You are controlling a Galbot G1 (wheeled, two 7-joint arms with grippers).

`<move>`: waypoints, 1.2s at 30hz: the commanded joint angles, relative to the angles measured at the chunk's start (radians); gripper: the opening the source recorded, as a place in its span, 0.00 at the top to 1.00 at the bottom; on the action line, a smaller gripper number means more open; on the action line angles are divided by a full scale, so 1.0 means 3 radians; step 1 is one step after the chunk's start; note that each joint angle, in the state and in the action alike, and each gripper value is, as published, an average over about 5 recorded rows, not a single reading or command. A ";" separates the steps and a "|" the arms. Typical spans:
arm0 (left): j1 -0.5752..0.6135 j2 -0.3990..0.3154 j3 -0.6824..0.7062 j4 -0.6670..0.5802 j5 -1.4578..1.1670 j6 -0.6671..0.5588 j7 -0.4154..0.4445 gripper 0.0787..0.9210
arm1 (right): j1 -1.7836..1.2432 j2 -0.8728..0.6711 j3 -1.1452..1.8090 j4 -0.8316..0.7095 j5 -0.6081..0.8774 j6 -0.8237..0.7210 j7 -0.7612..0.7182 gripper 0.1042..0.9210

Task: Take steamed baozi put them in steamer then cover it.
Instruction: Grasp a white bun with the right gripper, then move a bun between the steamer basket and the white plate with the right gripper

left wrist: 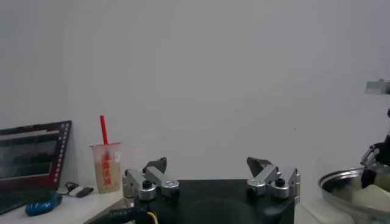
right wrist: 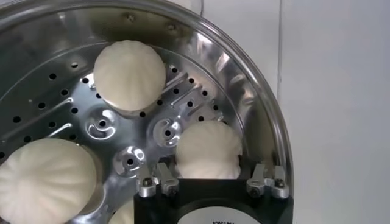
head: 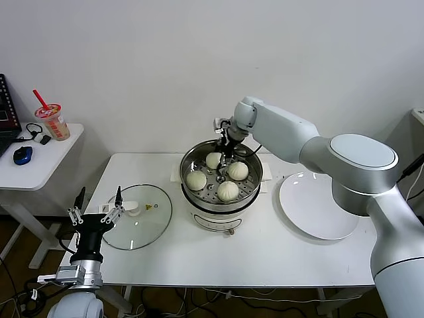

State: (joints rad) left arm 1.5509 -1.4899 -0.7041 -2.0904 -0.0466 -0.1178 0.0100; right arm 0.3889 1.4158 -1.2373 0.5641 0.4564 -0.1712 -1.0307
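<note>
The steamer (head: 199, 213) stands mid-table with several white baozi (head: 195, 179) on its perforated tray (right wrist: 73, 115). My right gripper (head: 225, 158) reaches down into the back of the pot. In the right wrist view its fingers are on both sides of one baozi (right wrist: 209, 146), which rests on the tray close to the steel rim (right wrist: 244, 67); the right gripper (right wrist: 209, 161) is open around it. Other baozi (right wrist: 129, 74) (right wrist: 39, 182) lie apart from it. My left gripper (head: 99, 196) (left wrist: 207, 163) waits open and holds nothing, at the table's front left.
The glass lid (head: 136, 226) with its white handle lies flat on the table left of the steamer, just beyond the left gripper. A white plate (head: 318, 205) sits to the steamer's right. A side table (head: 40, 162) at far left holds a drink cup (head: 53, 122).
</note>
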 commanded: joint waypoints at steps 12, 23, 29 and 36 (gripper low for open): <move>0.0006 -0.0014 0.0008 -0.0029 0.0010 0.0032 -0.0010 0.12 | -0.0003 -0.0042 0.0065 0.0075 -0.0024 -0.0011 0.0000 0.33; 0.0004 -0.0024 0.0024 -0.0042 0.0039 0.0043 -0.0010 0.12 | 0.0063 -0.0132 0.0073 0.0240 0.0024 -0.0035 -0.0015 0.34; 0.0000 -0.0027 0.0039 -0.0057 0.0050 0.0067 -0.0015 0.12 | 0.0195 -0.0330 -0.0033 0.0596 0.0189 -0.0103 -0.0018 0.33; -0.0017 -0.0047 0.0096 -0.0064 0.0121 0.0086 -0.0022 0.12 | 0.0461 -0.0639 -0.0212 0.1023 0.0386 -0.0154 -0.0013 0.33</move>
State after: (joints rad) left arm 1.5459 -1.5031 -0.6804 -2.1090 -0.0185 -0.0936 0.0039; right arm 0.4745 1.2898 -1.2707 0.7630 0.5324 -0.2103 -1.0355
